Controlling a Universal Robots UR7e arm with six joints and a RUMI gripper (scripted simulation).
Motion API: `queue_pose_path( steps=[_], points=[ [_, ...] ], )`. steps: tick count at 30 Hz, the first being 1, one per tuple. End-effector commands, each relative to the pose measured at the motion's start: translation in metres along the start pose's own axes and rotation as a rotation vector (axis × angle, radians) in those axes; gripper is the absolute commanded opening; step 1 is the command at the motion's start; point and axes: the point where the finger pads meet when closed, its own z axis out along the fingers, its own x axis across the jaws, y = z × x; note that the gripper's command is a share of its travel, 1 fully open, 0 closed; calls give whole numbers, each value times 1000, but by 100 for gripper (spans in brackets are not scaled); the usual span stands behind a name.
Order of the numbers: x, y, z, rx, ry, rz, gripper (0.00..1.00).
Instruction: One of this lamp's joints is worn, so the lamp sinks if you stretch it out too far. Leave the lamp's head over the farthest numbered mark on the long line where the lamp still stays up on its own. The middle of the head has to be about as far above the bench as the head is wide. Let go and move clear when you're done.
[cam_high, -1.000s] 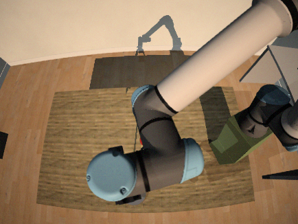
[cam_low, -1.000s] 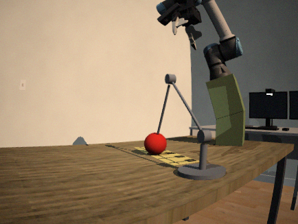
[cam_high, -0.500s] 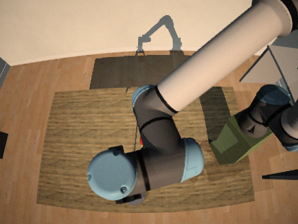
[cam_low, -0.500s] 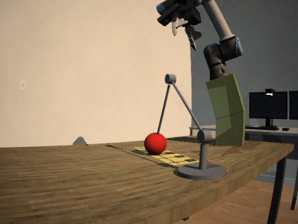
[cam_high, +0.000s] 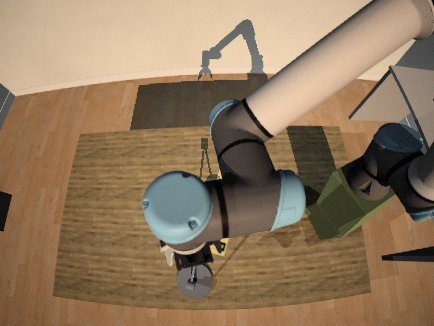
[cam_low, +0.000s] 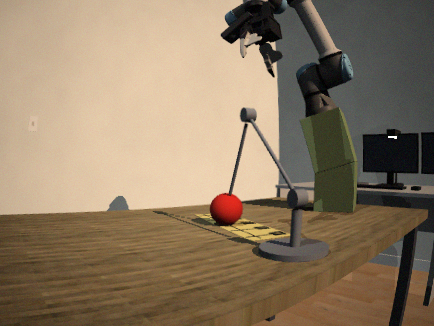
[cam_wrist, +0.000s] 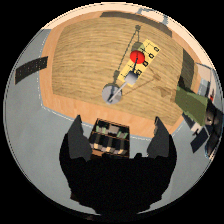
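One claw (cam_low: 257, 49), fingers spread and holding nothing, hangs high above the lamp; its red head (cam_low: 226, 208) rests far below on the yellow strip (cam_low: 250, 228). Approach step: next, descend to grasp the head.

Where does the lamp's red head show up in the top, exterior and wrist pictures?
Top: the red head is not visible; the arm covers it.
Exterior: the red head sits low at centre, on the yellow numbered strip.
Wrist: upper right of centre, on the strip.
Shared landmark: the lamp's round grey base.
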Motion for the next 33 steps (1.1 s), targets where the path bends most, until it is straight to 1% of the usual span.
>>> queue_pose_path(
  steps=[1,14,16,31,33],
  points=[
    [9,-16,-4,-1,-3,-1,100],
    [31,-56,-11,0,-2,0,100],
    [31,-56,-11,0,-2,0,100],
    [57,-105,-20,1,-1,0,100],
    [57,-105,-20,1,-1,0,100]
  ],
)
